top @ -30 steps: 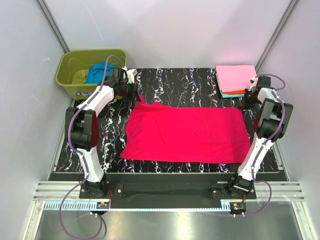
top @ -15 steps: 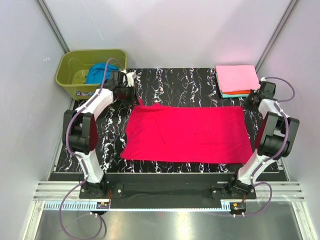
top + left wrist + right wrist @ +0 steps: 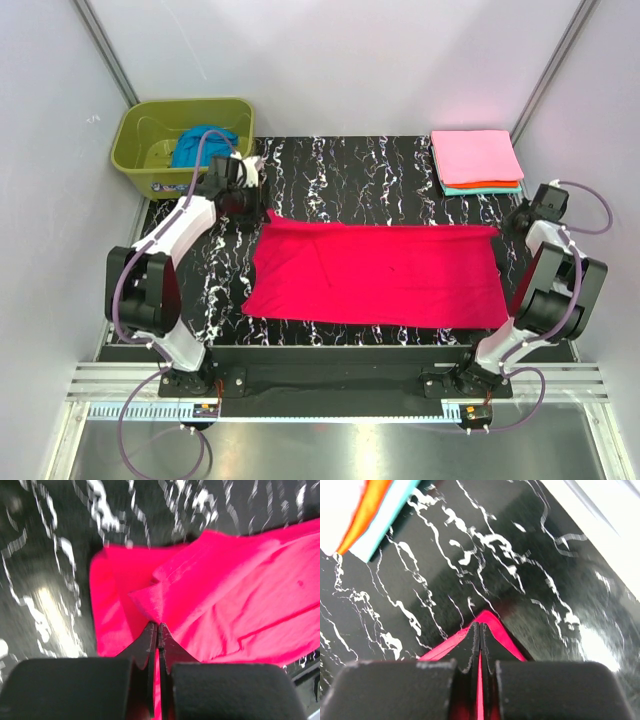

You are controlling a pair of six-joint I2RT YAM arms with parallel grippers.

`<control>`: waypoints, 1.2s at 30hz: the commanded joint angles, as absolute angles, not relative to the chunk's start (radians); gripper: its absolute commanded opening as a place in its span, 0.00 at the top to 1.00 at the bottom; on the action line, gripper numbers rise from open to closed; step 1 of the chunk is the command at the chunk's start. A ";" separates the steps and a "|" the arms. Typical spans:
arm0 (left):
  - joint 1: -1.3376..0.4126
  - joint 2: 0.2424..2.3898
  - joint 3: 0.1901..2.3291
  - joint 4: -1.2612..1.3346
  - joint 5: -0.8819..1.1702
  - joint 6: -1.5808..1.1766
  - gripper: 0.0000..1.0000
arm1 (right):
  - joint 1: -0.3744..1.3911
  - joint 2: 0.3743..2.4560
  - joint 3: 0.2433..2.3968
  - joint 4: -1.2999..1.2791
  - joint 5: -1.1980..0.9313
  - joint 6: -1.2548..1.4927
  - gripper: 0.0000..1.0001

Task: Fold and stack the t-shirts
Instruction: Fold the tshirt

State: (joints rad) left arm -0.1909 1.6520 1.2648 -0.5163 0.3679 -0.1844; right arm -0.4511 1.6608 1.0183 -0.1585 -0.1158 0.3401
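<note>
The crimson-red t-shirt (image 3: 375, 272) lies spread across the black marbled table (image 3: 350, 170). Its far edge is lifted and drawn toward the near side. My left gripper (image 3: 265, 210) is shut on the far-left corner, and the cloth (image 3: 225, 595) bunches at its tips (image 3: 159, 625). My right gripper (image 3: 503, 228) is shut on the far-right corner, with a red hem (image 3: 505, 637) wrapped round its tips (image 3: 480, 625). A folded stack sits at the back right: the light pink t-shirt (image 3: 476, 157) on top, orange and teal edges (image 3: 485, 187) below. The blue t-shirt (image 3: 203, 145) lies in the tub.
An olive-green tub (image 3: 140, 125) stands at the back left, on the table's corner. Grey walls close in on both sides and behind. The stack's orange and teal edge (image 3: 370, 510) shows at the upper left of the right wrist view.
Both grippers have moved toward the near side, carrying the red t-shirt's far corners with them. The shirt's far edge has shifted nearer, and the visible cloth is now shallower.
</note>
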 commanded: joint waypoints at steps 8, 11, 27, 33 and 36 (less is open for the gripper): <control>-0.193 1.531 1.140 -0.515 0.259 -0.255 1.00 | -0.479 1.487 0.887 -0.135 -0.104 0.417 1.00; -0.195 1.506 1.121 -0.520 0.284 -0.268 1.00 | -0.494 1.448 0.859 -0.141 -0.081 0.436 1.00; -0.210 1.419 0.974 -0.531 0.393 -0.296 1.00 | -0.511 1.419 0.805 -0.244 -0.005 0.486 1.00; -0.215 1.424 0.927 -0.508 0.423 -0.330 1.00 | -0.515 1.402 0.790 -0.296 0.020 0.486 1.00; -0.213 1.434 0.920 -0.505 0.442 -0.350 1.00 | -0.518 1.404 0.788 -0.333 0.049 0.489 1.00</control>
State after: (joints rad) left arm -0.2108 1.4559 0.9310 -0.5400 0.3912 -0.3172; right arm -0.5068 1.4231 0.7921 -0.2951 -0.0181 0.4778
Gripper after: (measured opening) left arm 0.012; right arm 0.010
